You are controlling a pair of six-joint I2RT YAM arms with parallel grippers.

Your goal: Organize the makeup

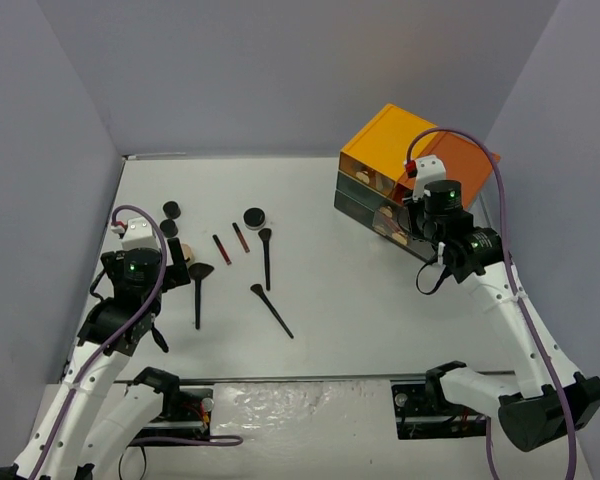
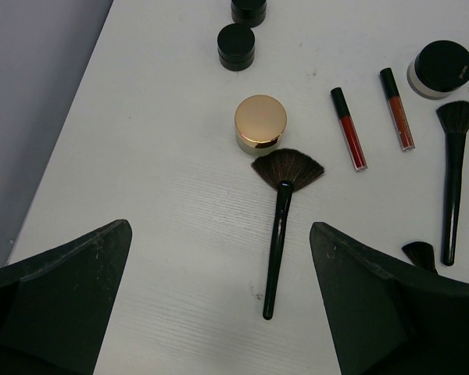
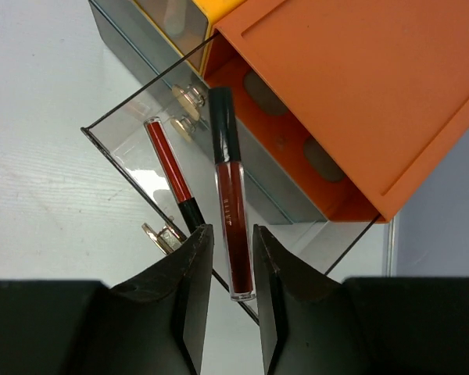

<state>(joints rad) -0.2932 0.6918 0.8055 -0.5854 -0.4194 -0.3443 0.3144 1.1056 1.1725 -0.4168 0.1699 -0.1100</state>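
Having just let go of a red gloss tube (image 3: 227, 172), the right gripper (image 3: 230, 230) is hanging over the pulled-out clear drawer (image 3: 141, 117) of the orange-topped drawer box (image 1: 400, 150) at the far right of the table (image 1: 380, 300). Its fingers are standing almost together with the tube loose between them, as far as the wrist view is showing.

The tube's long axis is running straight away from the claw, black cap at the far end, roughly alongside a second red tube (image 3: 168, 164) already lying in the drawer. That matters most. The released tube is looking larger than the one below, so it is probably above the drawer floor and is dropping into the drawer.

The left gripper (image 2: 220, 234) is hovering wide apart and holding nothing, over the loose makeup on the left side. A fan brush (image 2: 277, 234) is lying just right of the gap's centre, handle pointing near and bristles far, just beside the tan compact (image 2: 260, 121). Two red sticks (image 2: 349, 129) and two black jars (image 2: 236, 45) are lying farther off. The left arm is plainly the nearer one for all of these.

From above, the right wrist is hiding the released tube and the drawer's contents, which only the right wrist camera is showing. The overhead view alone is giving the whole spread: the loose items well apart from the box.
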